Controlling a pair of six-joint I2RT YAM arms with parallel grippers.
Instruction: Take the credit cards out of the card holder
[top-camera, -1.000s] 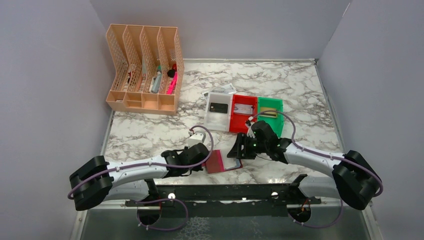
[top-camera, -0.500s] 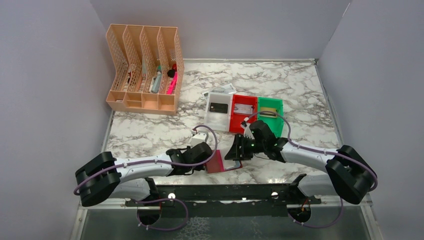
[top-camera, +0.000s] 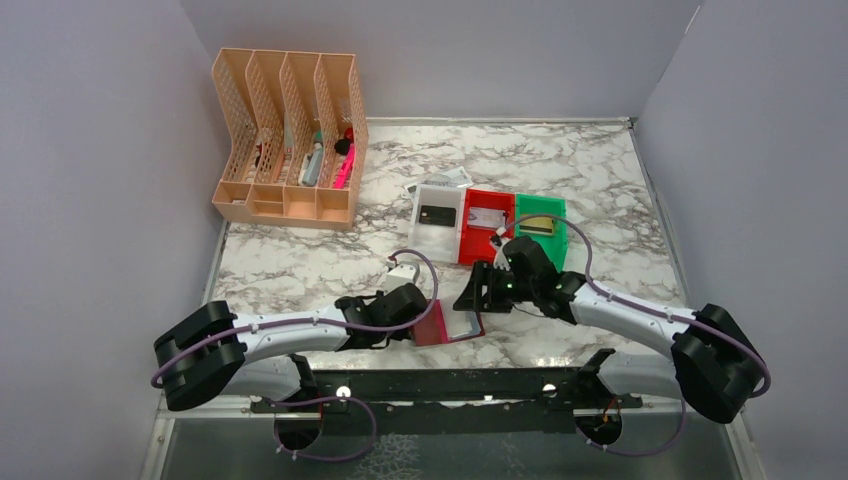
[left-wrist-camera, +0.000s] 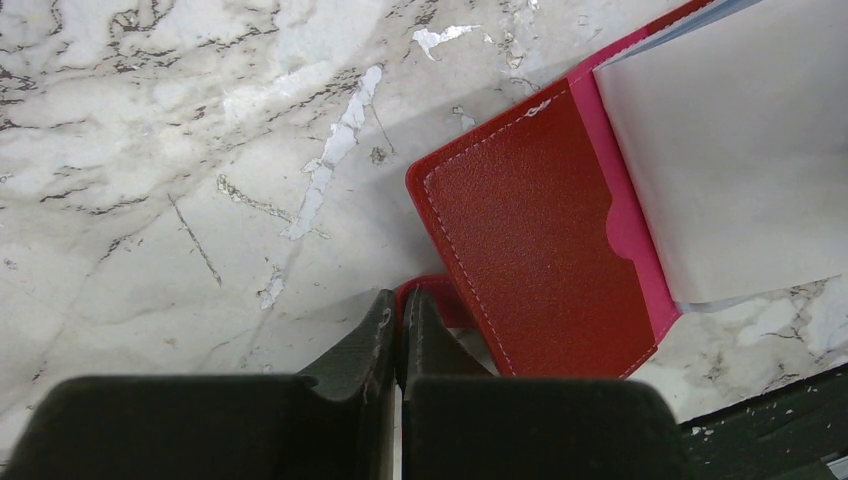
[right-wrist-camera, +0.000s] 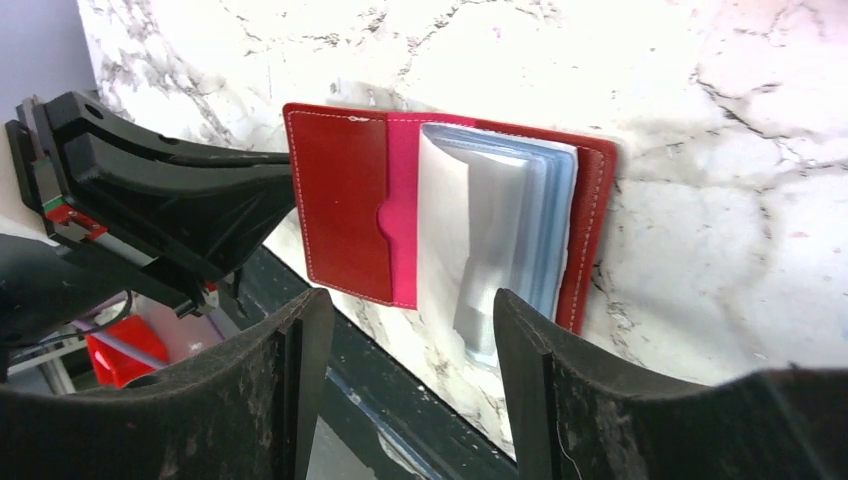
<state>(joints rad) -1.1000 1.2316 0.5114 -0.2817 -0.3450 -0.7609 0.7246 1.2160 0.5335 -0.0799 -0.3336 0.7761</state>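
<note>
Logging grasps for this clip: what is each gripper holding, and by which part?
Left gripper pinches the card holder by its side tab; right gripper open, holding nothing.

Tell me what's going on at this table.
The left gripper, jaws shut, holds the open card holder by its side tab. The right gripper hovers open over the clear sleeves. Three credit cards lie in the coloured bins behind.

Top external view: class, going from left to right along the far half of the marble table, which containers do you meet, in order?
Peach plastic mesh desk organiser → white plastic bin → red plastic bin → green plastic bin.
</note>
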